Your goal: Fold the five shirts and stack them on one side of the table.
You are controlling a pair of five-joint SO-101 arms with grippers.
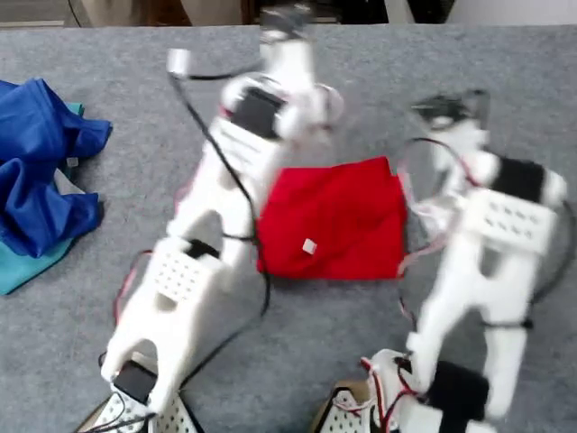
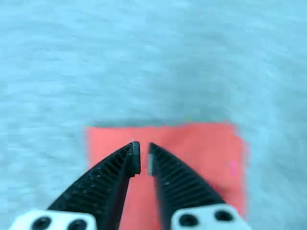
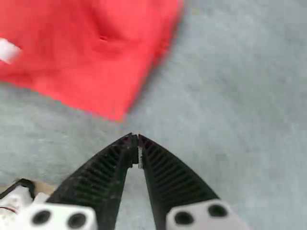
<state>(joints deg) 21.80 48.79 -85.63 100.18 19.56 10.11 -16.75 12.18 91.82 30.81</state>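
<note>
High view, folded red shirt (image 1: 335,219), grey table (image 1: 451,54) around

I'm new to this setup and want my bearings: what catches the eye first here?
A folded red shirt lies flat between the two arms. At the high view's left edge, a crumpled blue shirt sits heaped on a teal shirt. The left tool hangs over bare table just behind the red shirt; the right tool is over bare table beside it.

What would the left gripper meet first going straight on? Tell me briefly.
The left gripper points down at bare table just past the red shirt, so it would likely meet the table first. It hangs well above the table.
</note>
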